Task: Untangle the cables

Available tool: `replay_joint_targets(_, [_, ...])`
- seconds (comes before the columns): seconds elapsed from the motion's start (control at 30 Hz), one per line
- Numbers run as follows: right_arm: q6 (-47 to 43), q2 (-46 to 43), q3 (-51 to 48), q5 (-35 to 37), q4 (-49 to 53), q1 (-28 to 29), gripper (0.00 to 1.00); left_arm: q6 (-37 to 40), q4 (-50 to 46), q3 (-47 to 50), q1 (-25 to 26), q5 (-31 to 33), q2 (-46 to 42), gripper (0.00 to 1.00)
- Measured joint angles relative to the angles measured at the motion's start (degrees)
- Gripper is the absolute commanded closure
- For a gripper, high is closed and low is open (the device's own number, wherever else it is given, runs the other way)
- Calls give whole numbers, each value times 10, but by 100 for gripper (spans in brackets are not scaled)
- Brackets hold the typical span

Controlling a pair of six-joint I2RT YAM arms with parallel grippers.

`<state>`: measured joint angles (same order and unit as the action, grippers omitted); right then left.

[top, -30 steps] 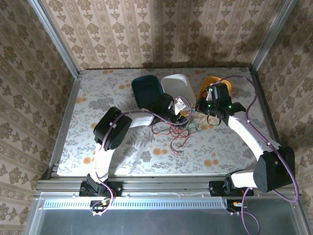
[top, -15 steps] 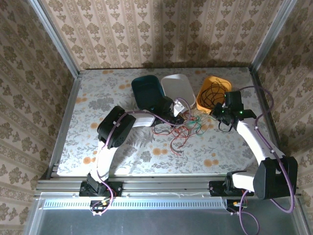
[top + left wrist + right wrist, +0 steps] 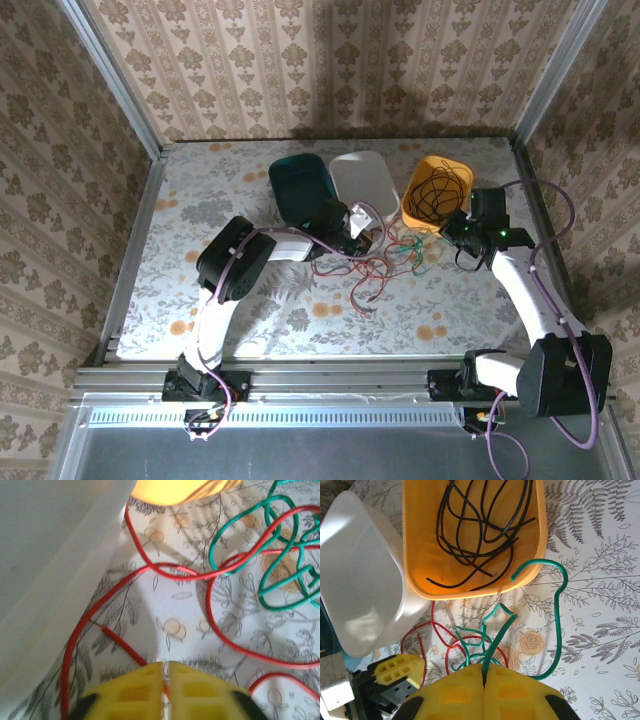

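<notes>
Floral tabletop, left tool pinched shut on red cable, right tool pinched on green cable.

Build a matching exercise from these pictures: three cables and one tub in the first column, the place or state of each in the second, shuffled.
Things:
1. thin black cables
2. thin green cable
3. thin red cable
4. white plastic tub

Place or state:
A. pinched in the left gripper
B. empty
C. lying in the orange plastic tub
D. pinched in the right gripper

Pairs: 1-C, 2-D, 3-A, 4-B.
</notes>
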<state>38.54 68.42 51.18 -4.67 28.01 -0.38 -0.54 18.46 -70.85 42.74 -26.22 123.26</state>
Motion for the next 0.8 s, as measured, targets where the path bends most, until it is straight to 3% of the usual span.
replay_joint_targets(0.1, [-3, -2, -10, 0, 0, 0, 31, -10, 0, 30, -6, -4, -30, 54])
replay_joint_targets(0.17, [-6, -8, -19, 7, 3, 2, 23, -13, 0, 45, -9, -3, -52, 50])
replay_joint_targets(0.27, [-10, -29, -24, 42, 14, 12, 22, -9, -5, 60, -12, -3, -95, 44])
replay_joint_targets(0.43, [-41, -59, -22, 93, 21, 68, 22, 18, -44, 76, -12, 18, -155, 44])
replay_joint_targets(0.63, [-89, 10, -4, 91, 13, 163, 22, 36, -131, 121, -27, 78, -184, 43])
replay_joint_targets(0.8, [-100, 37, -4, 87, 1, 177, 22, 38, -197, 143, -47, 130, -185, 43])
